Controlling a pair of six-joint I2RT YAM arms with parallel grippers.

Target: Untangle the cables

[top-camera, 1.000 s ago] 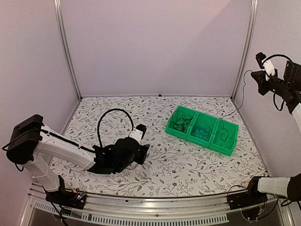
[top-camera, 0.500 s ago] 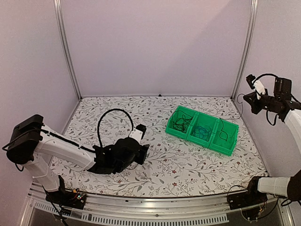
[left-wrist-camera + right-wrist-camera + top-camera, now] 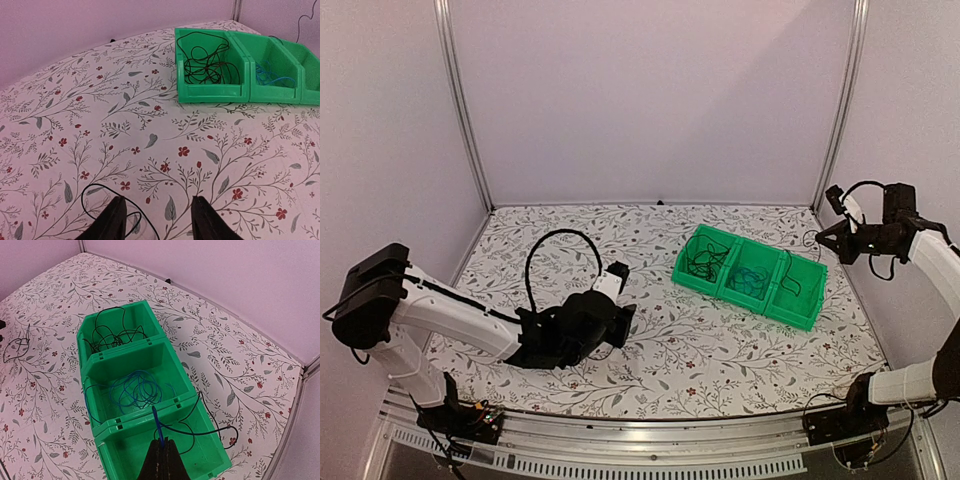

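Observation:
A green three-compartment bin [image 3: 750, 295] sits on the right of the table. Its left compartment holds tangled black cables [image 3: 116, 335] [image 3: 205, 62], the middle one a coiled blue cable [image 3: 137, 390]. A black cable [image 3: 222, 431] lies in the right compartment and loops over its rim. My right gripper [image 3: 161, 444] [image 3: 828, 236] hovers above that compartment, shut on the black cable. My left gripper [image 3: 160, 220] [image 3: 625, 312] is open low over the table. A small black wire loop [image 3: 102, 185] lies by its left finger [image 3: 116, 220].
The flowered tablecloth [image 3: 650, 350] covers the table. Purple walls and metal posts [image 3: 835, 110] stand at the back corners. The left arm's thick black hose [image 3: 560, 238] arches above the table's left half.
My right arm has come down and leftward from high by the right wall to just above the bin's right end. The left arm has not moved.

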